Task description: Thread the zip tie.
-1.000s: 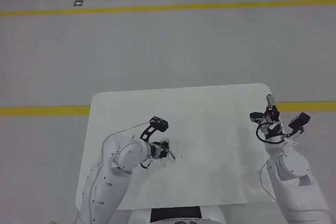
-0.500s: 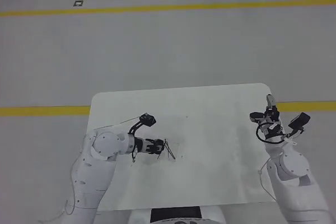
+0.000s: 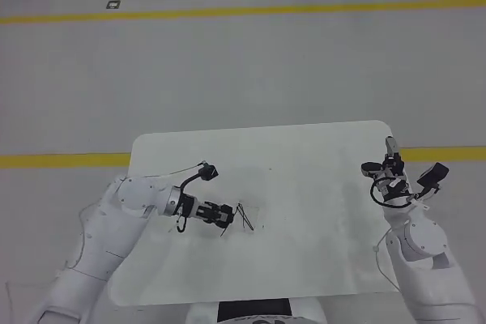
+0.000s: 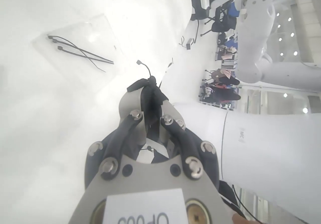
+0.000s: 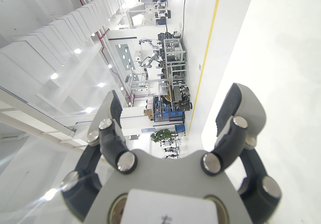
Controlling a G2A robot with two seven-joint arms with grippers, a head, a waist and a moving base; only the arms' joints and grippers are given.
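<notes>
The counter point(image 3: 308, 162) is a smooth white top with a matt finish, and on it a clear sheet point(image 4: 100, 26) of glossy plastic film lies under loose zip ties point(image 4: 80, 51) of thin black plastic with a dull sheen. The left pincer point(image 4: 150, 85) has matt grey fingers that look like metal, black plastic-looking links, bright polished pins and soft black wrapping like cloth tape at its tips, where a zip tie point(image 4: 138, 62) of the same black plastic sticks out. The right pincer point(image 5: 173, 99) has the same grey and black build with shiny pins, ribbed black rubbery pads point(image 5: 225, 107) and a white paper label point(image 5: 170, 207).
</notes>
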